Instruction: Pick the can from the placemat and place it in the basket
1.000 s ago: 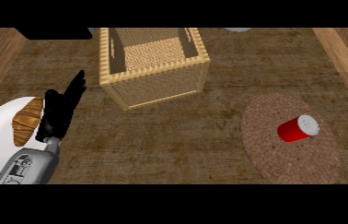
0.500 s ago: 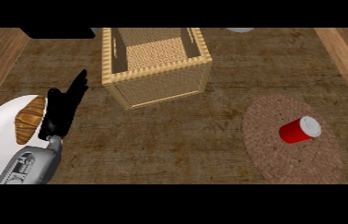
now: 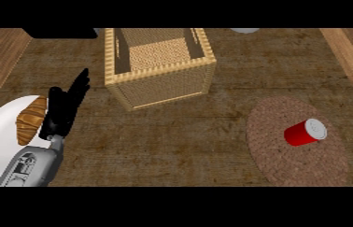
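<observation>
**Can not yet touched; basket waits empty**

The bench point(image 3: 179, 146) carries everything, and nothing of the task looks done so far. The wicker basket point(image 3: 160, 76) stands just ahead and to the right of the left robot hand point(image 3: 66, 107), and as far as I can see inside it holds nothing. The round woven placemat point(image 3: 276, 151) lies well apart from that hand, far off to its right and a little nearer the robot. The red can point(image 3: 303, 132) stands upright on the placemat, pale end up, with no hand near it. The whole job is left, I judge: reach, grasp, carry across, and set it in the basket.

The left robot hand rests at the left edge, fingers straight and close together, pointing away, holding nothing. Beside it, partly under the forearm, sits a white plate point(image 3: 14, 121) with a croissant point(image 3: 31, 121). The right robot hand shows nowhere.

Against half a second ago, the placemat and can sit a touch lower and further right in the view; the left hand looks unchanged in pose.
</observation>
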